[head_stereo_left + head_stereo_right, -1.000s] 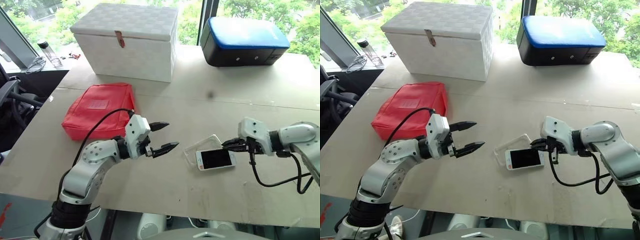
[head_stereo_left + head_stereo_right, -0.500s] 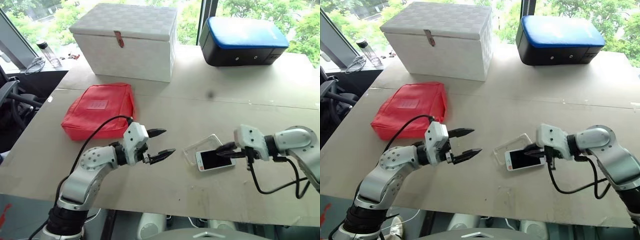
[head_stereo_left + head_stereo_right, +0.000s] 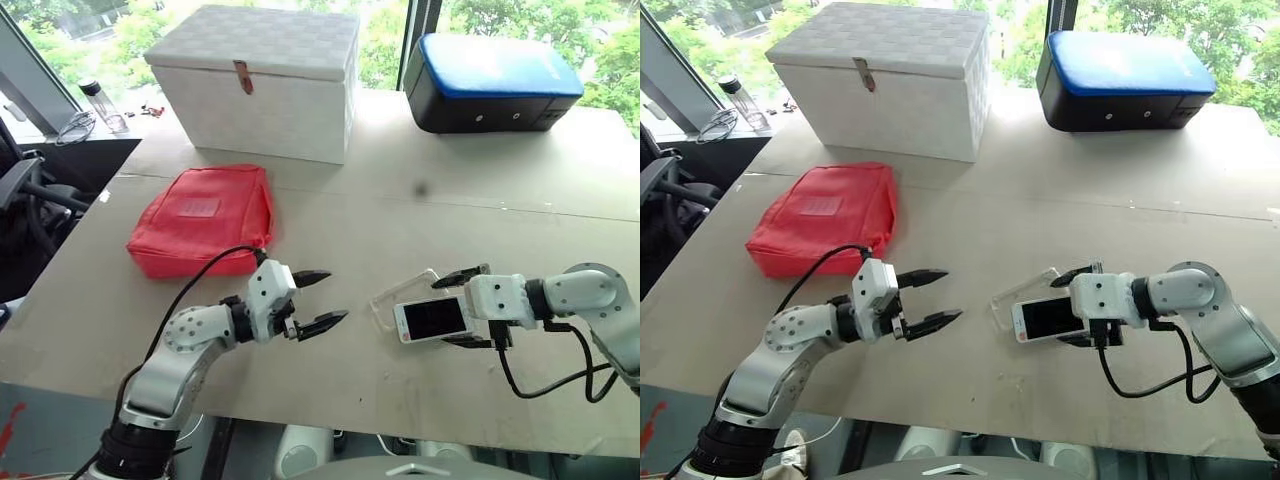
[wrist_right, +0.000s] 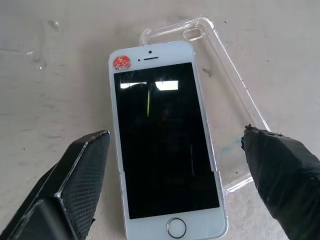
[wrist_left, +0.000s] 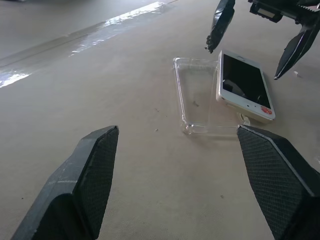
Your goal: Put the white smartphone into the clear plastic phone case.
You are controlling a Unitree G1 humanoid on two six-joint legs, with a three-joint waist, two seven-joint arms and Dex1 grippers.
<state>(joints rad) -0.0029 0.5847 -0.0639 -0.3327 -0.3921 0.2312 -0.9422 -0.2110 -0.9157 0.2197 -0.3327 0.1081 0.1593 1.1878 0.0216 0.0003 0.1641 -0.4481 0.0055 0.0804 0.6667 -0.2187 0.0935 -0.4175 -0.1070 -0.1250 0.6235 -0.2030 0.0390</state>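
A pale wooden tabletop (image 3: 400,210) by a window is carrying the work, with a white woven-look lidded box (image 3: 255,80) and a blue-topped black case (image 3: 490,80) at its far edge and a flat red fabric pouch (image 3: 200,220) lying to the left. Near the front, right of centre, the white-framed, black-screened smartphone (image 4: 165,145) is lying face up, half across the clear, thin-walled plastic phone case (image 5: 197,97); one long edge is riding on the case's rim, so the phone is not seated yet. The right gripper (image 3: 462,306) is hovering with its two black fingers spread wide on either side of the phone, gripping nothing, probably placed to nudge or re-grip it. The left gripper (image 3: 318,299) is waiting open just left of the case, likely ready to steady it.
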